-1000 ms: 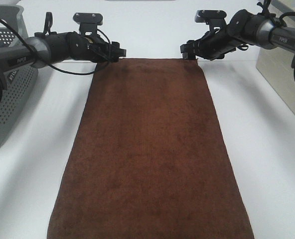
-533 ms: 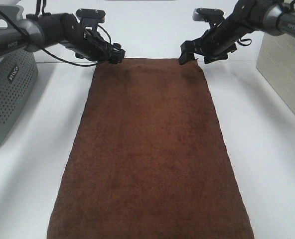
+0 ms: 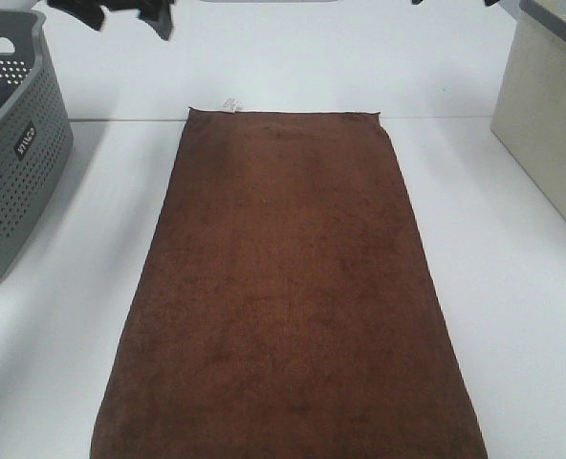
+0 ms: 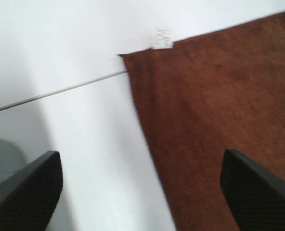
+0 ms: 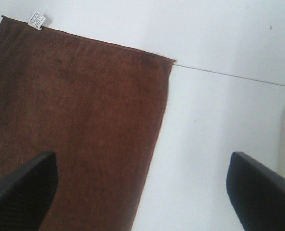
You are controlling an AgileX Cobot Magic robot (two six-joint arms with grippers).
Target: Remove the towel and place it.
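The towel (image 3: 288,287) is a long dark brown plush cloth lying flat on the white table, running from the far seam to the near edge of the exterior view. Its small white tag (image 3: 230,102) sticks out at the far left corner. My left gripper (image 4: 140,163) hovers open above that corner, over the tag (image 4: 163,38), with nothing between its fingers (image 4: 27,192). Only its dark tips (image 3: 130,14) show at the top of the exterior view. My right gripper (image 5: 142,161) hangs open above the towel's far right corner (image 5: 169,61), holding nothing.
A grey perforated basket (image 3: 20,163) stands at the left edge of the table. A beige box (image 3: 551,115) stands at the right. Bare white table (image 3: 512,316) lies on both sides of the towel.
Both grippers have let go of the towel's far corners, opened wide and risen almost out of the top of the exterior view. The towel stays flat and its tag shows now.
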